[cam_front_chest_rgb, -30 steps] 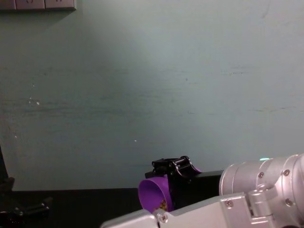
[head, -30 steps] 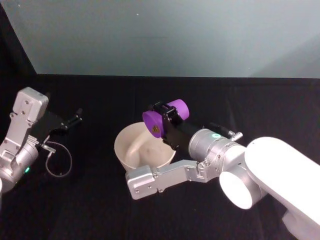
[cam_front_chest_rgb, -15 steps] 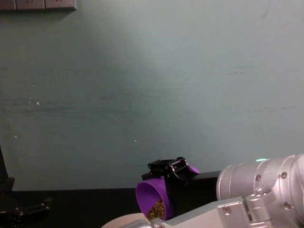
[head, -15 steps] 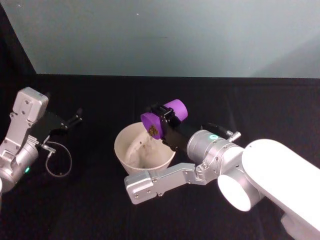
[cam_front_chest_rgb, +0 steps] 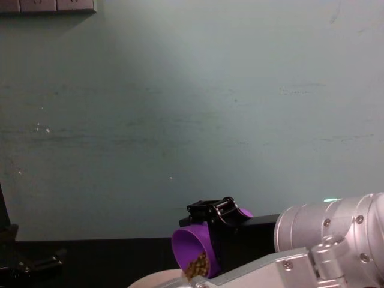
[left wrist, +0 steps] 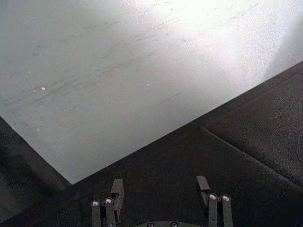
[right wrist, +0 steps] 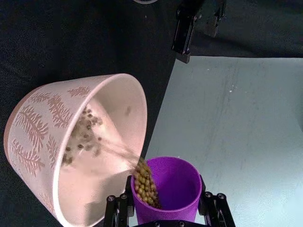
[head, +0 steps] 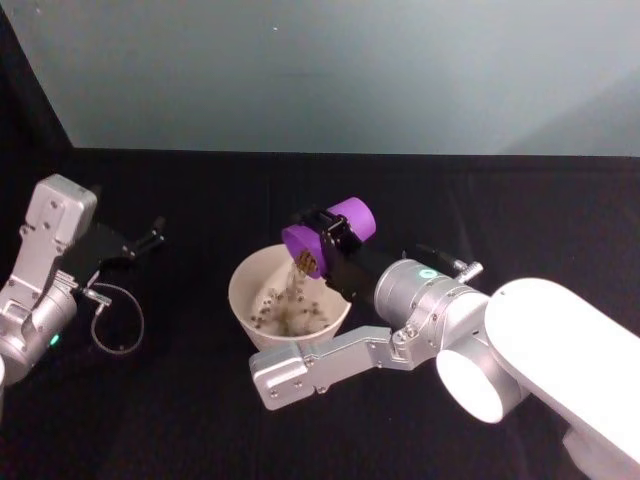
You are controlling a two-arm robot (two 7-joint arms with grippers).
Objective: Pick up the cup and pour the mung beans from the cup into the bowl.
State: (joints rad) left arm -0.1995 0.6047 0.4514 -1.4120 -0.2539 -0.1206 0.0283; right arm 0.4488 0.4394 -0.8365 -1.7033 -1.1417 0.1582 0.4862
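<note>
Half the beans [head: 300,266] are pouring from the cup [head: 352,216], clamped in my right gripper [head: 325,238] and tipped over the bowl [head: 240,276]. The mouth hangs near the far rim, so tipping faster could bounce beans onto the table [head: 200,410]. Left gripper [head: 150,238] is parked wide at left.

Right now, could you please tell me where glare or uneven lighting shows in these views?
Left wrist view: glare whitens the wall beyond the parked left gripper. Right wrist view: soft shading inside the bowl, beneath the cup in the right gripper; no glare.
</note>
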